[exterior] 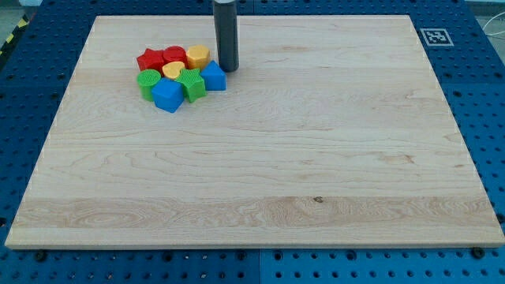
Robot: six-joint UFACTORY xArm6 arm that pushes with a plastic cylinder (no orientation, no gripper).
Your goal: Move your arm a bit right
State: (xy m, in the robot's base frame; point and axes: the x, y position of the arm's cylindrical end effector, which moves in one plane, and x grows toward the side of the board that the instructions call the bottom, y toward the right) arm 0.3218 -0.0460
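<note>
My tip [228, 69] rests on the wooden board [260, 173] near the view's top left, just right of a tight cluster of blocks. The cluster holds a red star-like block [151, 60], a red block [175, 55], a yellow block [198, 56], a yellow block [173, 70], a green cylinder [148, 81], a green block [192, 83], a blue cube [167, 95] and a blue block [213, 76]. The tip stands right beside the blue block's upper right and the yellow block's right; I cannot tell whether it touches them.
The board lies on a blue perforated table [481, 118]. A black-and-white marker tag [435, 36] sits on the table, just right of the board's top right corner.
</note>
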